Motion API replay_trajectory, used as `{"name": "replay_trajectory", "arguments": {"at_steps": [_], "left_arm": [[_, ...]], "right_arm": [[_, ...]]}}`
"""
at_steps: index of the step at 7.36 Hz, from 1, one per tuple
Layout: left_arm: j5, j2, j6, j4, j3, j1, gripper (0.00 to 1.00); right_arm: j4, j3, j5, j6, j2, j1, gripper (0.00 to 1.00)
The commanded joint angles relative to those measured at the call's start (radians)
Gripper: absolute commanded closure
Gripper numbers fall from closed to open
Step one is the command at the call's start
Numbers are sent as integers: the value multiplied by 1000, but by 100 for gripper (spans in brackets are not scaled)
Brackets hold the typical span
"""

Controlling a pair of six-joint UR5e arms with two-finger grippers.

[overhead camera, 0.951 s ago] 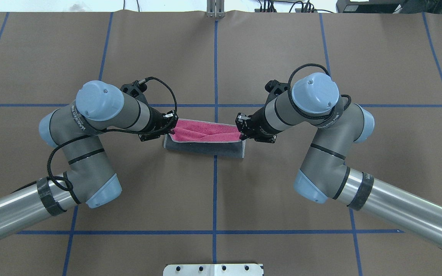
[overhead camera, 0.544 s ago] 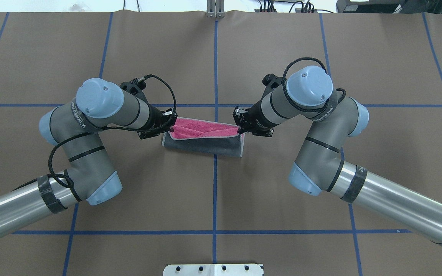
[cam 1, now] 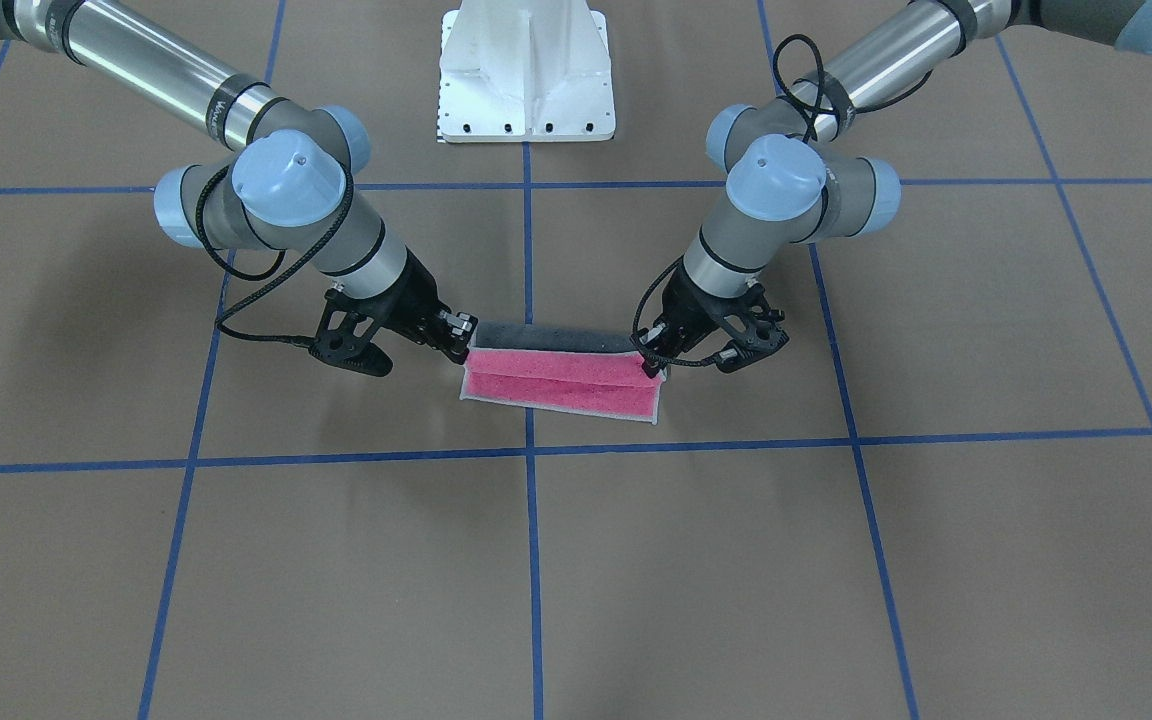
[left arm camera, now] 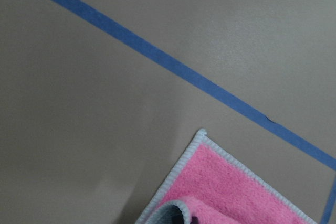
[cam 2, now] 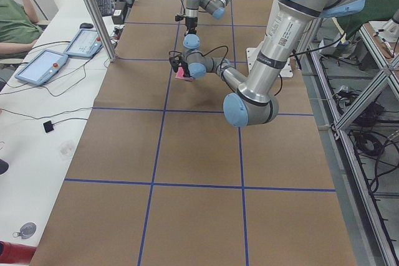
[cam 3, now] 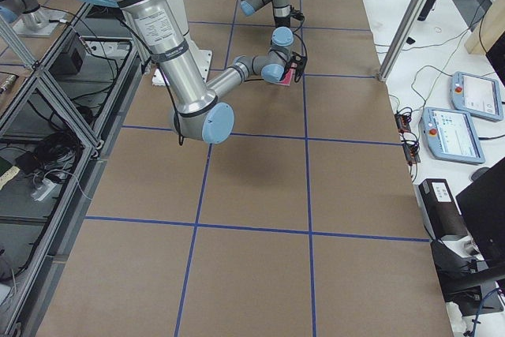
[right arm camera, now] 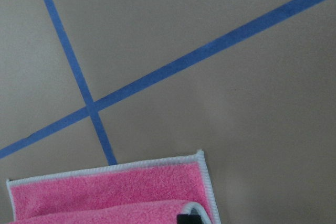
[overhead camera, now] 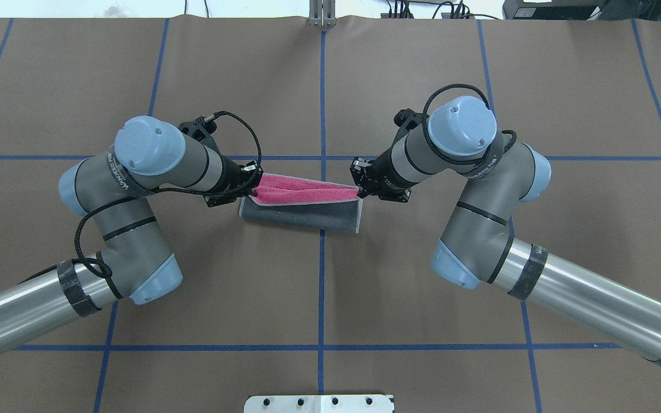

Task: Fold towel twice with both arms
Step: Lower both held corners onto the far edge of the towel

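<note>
Carried further toward 12 o'clock, the towel (overhead camera: 302, 211) edge folds over (more grey showing); left claw (overhead camera: 254, 184) and right claw (overhead camera: 359, 191) each clamp a corner.

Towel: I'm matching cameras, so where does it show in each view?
Front-facing: towel centre.
Overhead: towel centre.
Exterior left: towel upper middle, tiny.
Exterior right: towel upper middle, tiny.
Left wrist: towel bottom right.
Right wrist: towel bottom left.
Shared landmark: blue tape line beside it.
</note>
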Motion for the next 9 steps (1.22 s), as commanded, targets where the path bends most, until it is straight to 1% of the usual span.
{"name": "replay_trajectory", "arguments": {"at_steps": [1, 3, 4, 5, 6, 7, 9], "left_arm": [[0, 1, 0, 0, 3, -5, 100], [-1, -5, 0, -3, 2, -9, 100], [0, -7, -2, -6, 2, -9, 51], [0, -8, 1, -6, 0, -8, 1], [0, -16, 0, -6, 2, -8, 0], [0, -18, 0, -3, 3, -8, 0], [0, -37, -2, -3, 25, -8, 0]], "right_arm": [[0, -2, 0, 0, 1, 1, 100], [0, -2, 0, 0, 1, 1, 100], [3, -2, 0, 0, 3, -1, 100], [3, -2, 2, 2, 11, 1, 87], [5, 0, 2, -2, 11, 1, 7], [5, 6, 6, 1, 11, 16, 1], [5, 6, 11, 2, 11, 33, 1]]}}
